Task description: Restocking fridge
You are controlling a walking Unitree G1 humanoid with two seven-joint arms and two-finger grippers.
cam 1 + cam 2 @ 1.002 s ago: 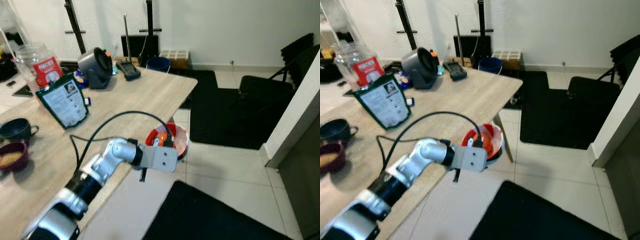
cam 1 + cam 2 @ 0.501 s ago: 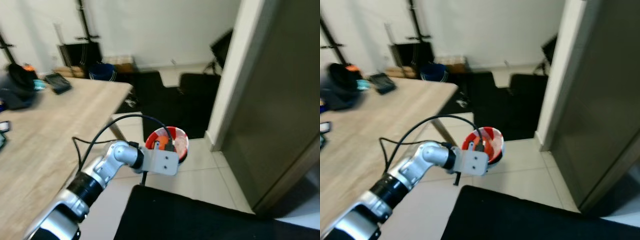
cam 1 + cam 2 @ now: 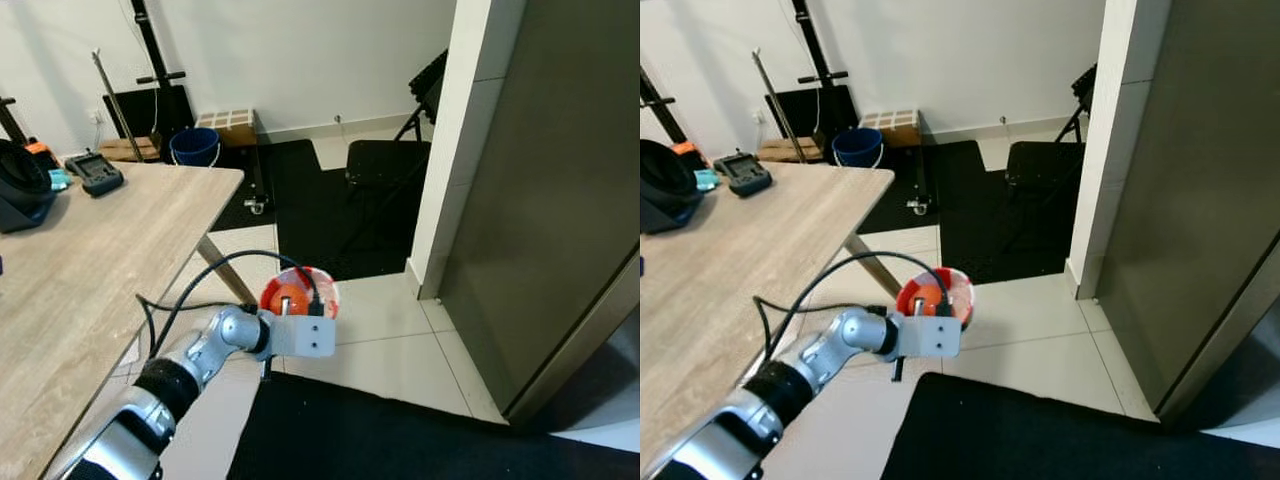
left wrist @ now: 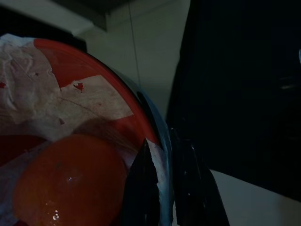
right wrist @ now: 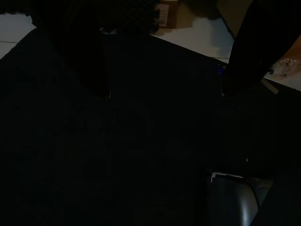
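Note:
A red bowl [image 3: 298, 291] lined with white paper holds an orange [image 3: 288, 298]. My left gripper [image 4: 162, 141] is shut on the bowl's rim, one black finger inside and one outside. It holds the bowl out over the tiled floor, just off the corner of the wooden table [image 3: 90, 260]. The grey fridge door [image 3: 560, 200] stands shut to the right, beside a white pillar [image 3: 450, 150]. The right wrist view is very dark. In it, my right gripper [image 5: 165, 94] hangs over a black mat with its fingers apart.
A black mat [image 3: 400, 440] lies on the floor in front of me, and another [image 3: 320, 210] lies farther off under a black chair [image 3: 385, 160]. A blue bucket [image 3: 190, 145] and black stands are by the back wall. A remote [image 3: 93, 172] lies on the table.
The camera has swung to the right: the table and its clutter slid left and the fridge door came into view. The bowl stays in my left gripper.

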